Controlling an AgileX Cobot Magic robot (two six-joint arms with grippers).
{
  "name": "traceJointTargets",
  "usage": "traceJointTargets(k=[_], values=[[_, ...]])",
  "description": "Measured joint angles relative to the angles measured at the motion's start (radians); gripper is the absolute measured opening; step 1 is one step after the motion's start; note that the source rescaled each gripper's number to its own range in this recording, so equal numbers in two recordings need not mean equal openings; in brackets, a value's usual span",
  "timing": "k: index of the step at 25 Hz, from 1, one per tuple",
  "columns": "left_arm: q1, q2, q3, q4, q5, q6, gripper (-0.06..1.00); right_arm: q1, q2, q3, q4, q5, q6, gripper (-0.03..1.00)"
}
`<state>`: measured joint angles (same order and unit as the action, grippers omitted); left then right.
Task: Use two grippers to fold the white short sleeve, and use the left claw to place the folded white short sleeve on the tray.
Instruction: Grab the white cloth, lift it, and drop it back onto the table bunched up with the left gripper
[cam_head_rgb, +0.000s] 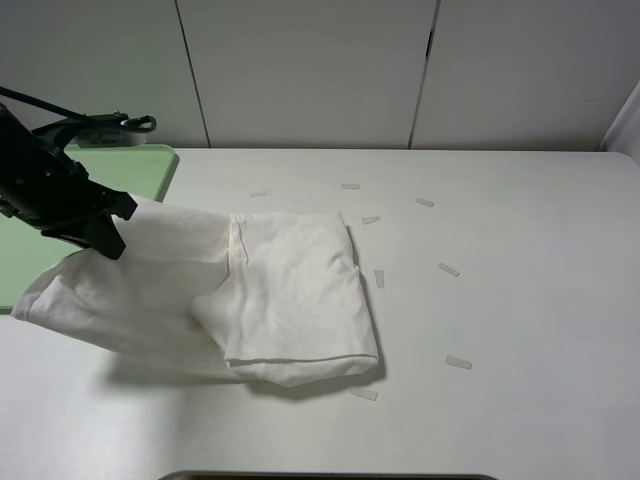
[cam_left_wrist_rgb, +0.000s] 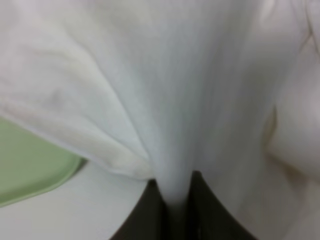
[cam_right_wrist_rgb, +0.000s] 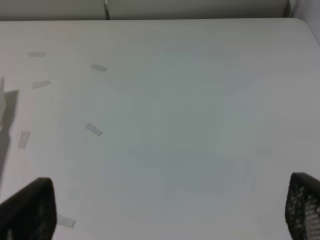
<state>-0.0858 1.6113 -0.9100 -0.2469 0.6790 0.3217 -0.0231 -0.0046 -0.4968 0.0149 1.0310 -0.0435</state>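
Note:
The white short sleeve (cam_head_rgb: 290, 295) lies folded in the middle of the table, its left part lifted and stretched toward the left. My left claw (cam_head_rgb: 108, 240) is shut on that lifted edge, above the table beside the tray (cam_head_rgb: 135, 165). In the left wrist view the white short sleeve (cam_left_wrist_rgb: 165, 90) fills the picture, pinched between the black fingers (cam_left_wrist_rgb: 150, 215), with a corner of the pale green tray (cam_left_wrist_rgb: 30, 170) below it. My right gripper (cam_right_wrist_rgb: 170, 215) is out of the high view; its wrist view shows both fingers (cam_right_wrist_rgb: 30, 210) spread wide over bare table, holding nothing.
Several small clear tape strips (cam_head_rgb: 449, 269) lie scattered on the white table (cam_head_rgb: 520, 300) to the right of and behind the shirt. White wall panels stand behind the table's far edge. The tray sits at the far left.

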Motion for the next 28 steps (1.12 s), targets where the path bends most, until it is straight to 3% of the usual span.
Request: traceJointTargets(k=[3, 5, 6, 8, 13, 21, 28], values=[[0.000, -0.001, 0.000, -0.026, 0.002, 0.013, 0.01, 0.000, 0.000, 0.000, 0.000, 0.000, 0.000, 1.00], [-0.024, -0.001, 0.000, -0.145, -0.009, 0.106, 0.01, 0.000, 0.000, 0.000, 0.000, 0.000, 0.000, 1.00], [-0.024, -0.001, 0.000, -0.145, -0.009, 0.106, 0.01, 0.000, 0.000, 0.000, 0.000, 0.000, 0.000, 1.00], [-0.071, -0.001, 0.000, -0.290, -0.034, 0.216, 0.01, 0.000, 0.000, 0.000, 0.000, 0.000, 0.000, 1.00], [-0.150, -0.001, 0.000, -0.470, -0.064, 0.353, 0.01, 0.000, 0.000, 0.000, 0.000, 0.000, 0.000, 1.00], [-0.278, 0.008, 0.000, -0.610, -0.159, 0.426, 0.01, 0.000, 0.000, 0.000, 0.000, 0.000, 0.000, 1.00], [-0.370, 0.127, 0.000, -0.808, -0.245, 0.546, 0.01, 0.000, 0.000, 0.000, 0.000, 0.000, 0.000, 1.00]])
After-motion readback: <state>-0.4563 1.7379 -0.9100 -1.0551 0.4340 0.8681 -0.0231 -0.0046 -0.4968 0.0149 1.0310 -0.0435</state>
